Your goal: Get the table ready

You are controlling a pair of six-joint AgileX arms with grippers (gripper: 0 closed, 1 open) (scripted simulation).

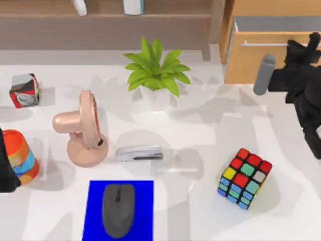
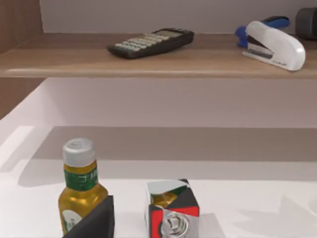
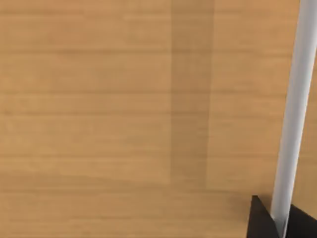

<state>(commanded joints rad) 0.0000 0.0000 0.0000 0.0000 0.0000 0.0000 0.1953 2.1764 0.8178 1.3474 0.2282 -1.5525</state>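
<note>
The white table (image 1: 210,130) spans the top view. At its back right stands a light-wood drawer cabinet (image 1: 248,63) with a silver handle (image 1: 263,44); grey interior shows behind the drawer front. My right gripper (image 1: 302,47) is at the handle's right end. In the right wrist view the handle bar (image 3: 293,109) runs between its two black fingertips (image 3: 257,220), which sit close on either side, against the wooden drawer front (image 3: 124,109). My left arm (image 1: 6,170) is parked at the table's left edge.
A potted plant (image 1: 156,73), pink fan (image 1: 83,128), stapler (image 1: 139,152), Rubik's cube (image 1: 245,177), blue mat (image 1: 95,211) with a mouse (image 1: 118,209), striped cup (image 1: 21,155) and small cube (image 1: 25,90) stand on the table. Bottle (image 2: 79,191) on the table, calculator (image 2: 151,42) on a shelf.
</note>
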